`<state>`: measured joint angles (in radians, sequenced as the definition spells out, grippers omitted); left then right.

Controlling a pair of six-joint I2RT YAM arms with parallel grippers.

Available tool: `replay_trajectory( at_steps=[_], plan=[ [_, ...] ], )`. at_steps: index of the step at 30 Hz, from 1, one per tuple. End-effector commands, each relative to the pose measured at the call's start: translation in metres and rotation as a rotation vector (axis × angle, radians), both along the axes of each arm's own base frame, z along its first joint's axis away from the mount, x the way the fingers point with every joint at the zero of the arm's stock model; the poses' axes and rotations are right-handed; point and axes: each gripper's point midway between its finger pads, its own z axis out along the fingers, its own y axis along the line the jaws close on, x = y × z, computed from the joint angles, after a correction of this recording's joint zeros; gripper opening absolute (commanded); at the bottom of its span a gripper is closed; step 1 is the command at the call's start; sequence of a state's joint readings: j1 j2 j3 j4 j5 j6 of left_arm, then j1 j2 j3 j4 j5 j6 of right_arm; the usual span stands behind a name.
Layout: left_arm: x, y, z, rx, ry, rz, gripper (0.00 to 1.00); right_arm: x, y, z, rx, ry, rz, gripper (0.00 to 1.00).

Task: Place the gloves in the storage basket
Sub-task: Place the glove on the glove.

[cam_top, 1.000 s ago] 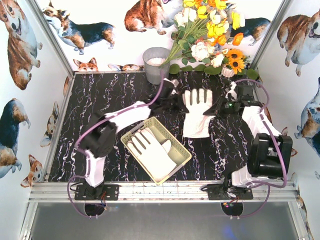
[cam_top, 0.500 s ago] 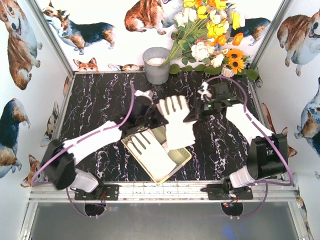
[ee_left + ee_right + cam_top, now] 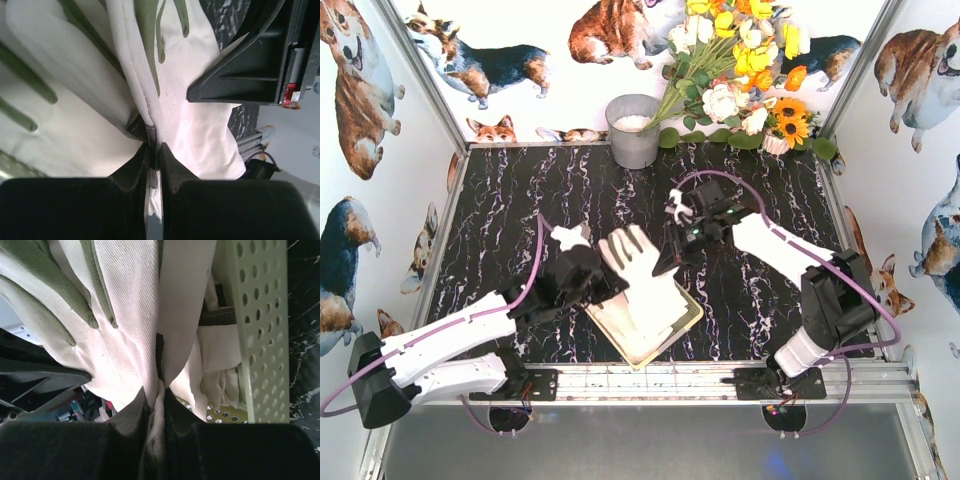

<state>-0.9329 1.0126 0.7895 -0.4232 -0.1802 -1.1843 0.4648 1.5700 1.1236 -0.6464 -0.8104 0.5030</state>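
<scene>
The glove (image 3: 645, 280) stretches lengthwise over the basket (image 3: 692, 313), fingers pointing far-left.

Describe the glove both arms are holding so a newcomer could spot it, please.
On the black marbled table, find the pale green basket near the front edge. One glove is held over it, pinched by the left fingers and right fingers; the other glove lies inside.

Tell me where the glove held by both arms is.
Overhead view: the cream-white fabric glove is over the pale yellow-green plastic basket, front centre, pinched between the left hand and right hand.
</scene>
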Motion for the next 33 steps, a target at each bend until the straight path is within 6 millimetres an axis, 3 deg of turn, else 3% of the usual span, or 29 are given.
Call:
replay_trajectory(
  at_steps=[1,3,8,14,28,30,33],
  plan=[
    [-0.022,0.008,-0.013,0.025,0.059,0.037,0.0,0.011,0.023,0.006,0.031,-0.095,0.025,0.0],
    [-0.029,0.015,-0.033,0.069,0.086,0.037,0.0,0.006,0.03,0.001,0.023,-0.088,0.042,0.0],
    [-0.035,0.029,-0.048,0.142,0.102,0.049,0.0,-0.003,0.043,-0.012,-0.006,-0.1,0.072,0.0],
    [-0.049,0.033,-0.072,0.142,0.165,0.031,0.0,-0.005,0.044,-0.031,-0.04,-0.106,0.064,0.0],
    [-0.06,0.04,-0.088,0.172,0.221,0.024,0.01,-0.024,0.049,-0.07,-0.114,-0.076,0.119,0.0],
    [-0.058,0.044,-0.084,0.19,0.209,0.029,0.1,-0.023,0.049,-0.073,-0.12,-0.085,0.119,0.0],
    [-0.054,0.053,-0.073,0.219,0.177,0.05,0.33,-0.022,0.048,-0.079,-0.134,-0.101,0.135,0.0]
  ],
)
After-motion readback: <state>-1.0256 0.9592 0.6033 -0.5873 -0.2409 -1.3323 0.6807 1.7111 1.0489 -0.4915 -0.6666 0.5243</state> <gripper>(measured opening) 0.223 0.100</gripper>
